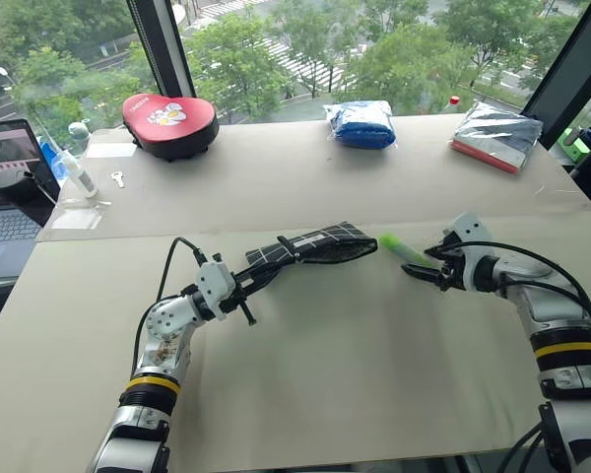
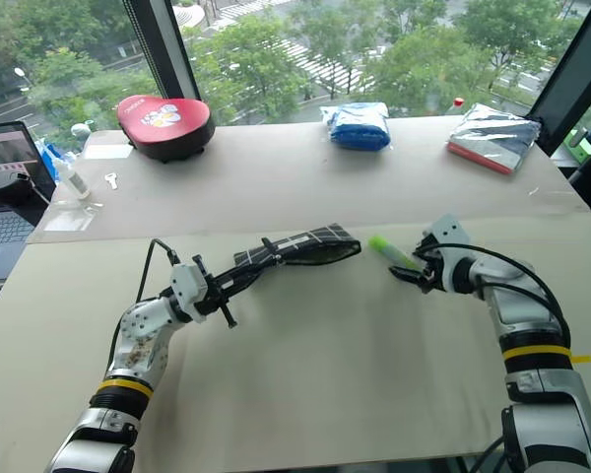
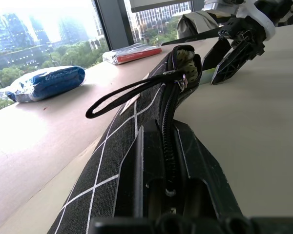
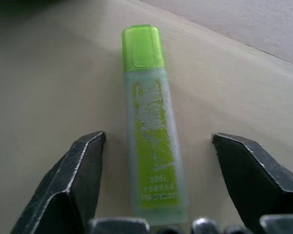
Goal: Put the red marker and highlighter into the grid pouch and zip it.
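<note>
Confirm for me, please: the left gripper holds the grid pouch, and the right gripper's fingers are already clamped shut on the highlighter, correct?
Not quite. The left gripper does hold the grid pouch, but the right gripper is not clamped on the highlighter. The right wrist view shows its fingers standing apart on either side of the highlighter, with gaps between them and its barrel.

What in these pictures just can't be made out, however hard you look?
- Inside of the grid pouch: head views show only its dark mouth; the left wrist view sees it edge-on.
- Whether the red marker is already inside: not visible.
- Laptop screen: too small.
</note>
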Motion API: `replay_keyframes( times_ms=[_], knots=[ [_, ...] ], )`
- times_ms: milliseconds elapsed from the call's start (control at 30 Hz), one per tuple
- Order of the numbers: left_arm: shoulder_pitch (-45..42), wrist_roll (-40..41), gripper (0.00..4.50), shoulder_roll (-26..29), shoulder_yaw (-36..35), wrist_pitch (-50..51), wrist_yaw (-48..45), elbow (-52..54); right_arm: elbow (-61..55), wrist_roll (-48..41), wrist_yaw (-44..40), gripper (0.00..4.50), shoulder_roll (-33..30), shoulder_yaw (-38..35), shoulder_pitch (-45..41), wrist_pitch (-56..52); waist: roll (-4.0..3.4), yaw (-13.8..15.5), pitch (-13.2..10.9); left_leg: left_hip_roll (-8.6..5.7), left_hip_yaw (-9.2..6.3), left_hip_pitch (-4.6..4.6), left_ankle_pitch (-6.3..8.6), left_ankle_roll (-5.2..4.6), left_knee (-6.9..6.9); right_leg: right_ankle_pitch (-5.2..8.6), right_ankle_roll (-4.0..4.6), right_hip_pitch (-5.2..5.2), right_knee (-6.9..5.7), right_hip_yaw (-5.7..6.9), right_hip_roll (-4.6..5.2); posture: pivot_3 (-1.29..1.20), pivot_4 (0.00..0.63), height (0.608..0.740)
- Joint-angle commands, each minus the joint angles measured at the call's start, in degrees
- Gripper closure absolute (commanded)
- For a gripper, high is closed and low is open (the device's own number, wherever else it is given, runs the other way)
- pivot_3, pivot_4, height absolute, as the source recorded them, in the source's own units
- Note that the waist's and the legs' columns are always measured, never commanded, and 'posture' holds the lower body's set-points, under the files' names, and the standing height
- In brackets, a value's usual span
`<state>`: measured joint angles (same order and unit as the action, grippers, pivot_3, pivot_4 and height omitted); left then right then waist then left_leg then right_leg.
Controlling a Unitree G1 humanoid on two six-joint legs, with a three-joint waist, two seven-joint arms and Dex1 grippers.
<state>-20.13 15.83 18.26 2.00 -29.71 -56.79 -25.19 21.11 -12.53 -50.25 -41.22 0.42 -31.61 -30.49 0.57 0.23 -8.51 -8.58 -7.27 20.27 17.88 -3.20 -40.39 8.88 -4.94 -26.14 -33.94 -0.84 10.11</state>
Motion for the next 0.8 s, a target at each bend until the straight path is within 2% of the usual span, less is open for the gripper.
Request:
replay_keyframes(
  times_ms=[33,133,267,367,500,633,800],
  knots=[
    [-0.1,0.4,4.5,0.3,-0.7,0.0,0.7,2.1,-0.9,-0.7,-1.5,2.41,-0.2,0.2,1.0,-4.1,0.0,0.0,0.0,0.0,0.0,0.0,0.0,0.0,0.0,0.0,0.0,0.0,0.0,0.0,0.0,0.0,0.15,0.74],
    [-0.1,0.4,4.5,0.3,-0.7,0.0,0.7,2.0,-2.5,-0.8,-1.8,3.45,-0.3,-0.4,1.9,-4.7,0.0,0.0,0.0,0.0,0.0,0.0,0.0,0.0,0.0,0.0,0.0,0.0,0.0,0.0,0.0,0.0,0.15,0.74],
    [-0.4,0.4,4.5,0.1,-0.5,0.0,0.8,1.9,-5.8,0.0,1.4,3.48,-0.7,-3.3,2.2,-2.7,0.0,0.1,0.0,0.0,0.0,0.0,0.0,0.0,0.0,0.0,0.0,-0.01,-0.01,0.01,0.0,0.0,0.15,0.74],
    [-0.4,0.5,4.5,0.1,-0.4,0.0,0.6,1.8,-12.9,-0.9,2.1,3.48,-1.9,-7.0,2.5,2.9,0.0,0.3,0.0,-0.01,0.0,0.02,0.0,0.0,0.0,0.0,0.0,-0.02,-0.01,0.0,0.0,0.0,0.15,0.74],
    [-0.5,0.6,4.5,0.1,-0.3,0.2,0.4,1.9,-25.0,-4.3,-1.3,3.48,-5.7,-10.8,3.8,3.6,-0.06,0.2,0.0,-0.04,0.02,0.09,0.0,0.01,0.01,-0.01,-0.02,-0.12,-0.02,-0.04,0.01,0.0,0.15,0.74],
    [-0.7,0.6,4.5,0.0,-0.2,0.3,0.1,1.6,-36.7,-7.7,-7.7,3.48,-13.3,-12.8,8.6,1.5,-0.04,0.5,0.0,0.0,-0.06,0.08,0.01,0.02,0.03,-0.01,-0.02,-0.06,-0.01,0.09,-0.01,0.0,0.15,0.74],
    [-1.1,0.6,4.5,-0.1,-0.1,0.4,-0.2,1.1,-45.6,-7.6,-11.6,3.48,-19.3,-10.1,15.4,0.3,-0.02,0.6,0.0,-0.02,-0.01,0.07,0.03,0.01,-0.01,-0.01,-0.03,-0.01,0.01,0.06,0.0,0.0,0.15,0.74]
  ],
)
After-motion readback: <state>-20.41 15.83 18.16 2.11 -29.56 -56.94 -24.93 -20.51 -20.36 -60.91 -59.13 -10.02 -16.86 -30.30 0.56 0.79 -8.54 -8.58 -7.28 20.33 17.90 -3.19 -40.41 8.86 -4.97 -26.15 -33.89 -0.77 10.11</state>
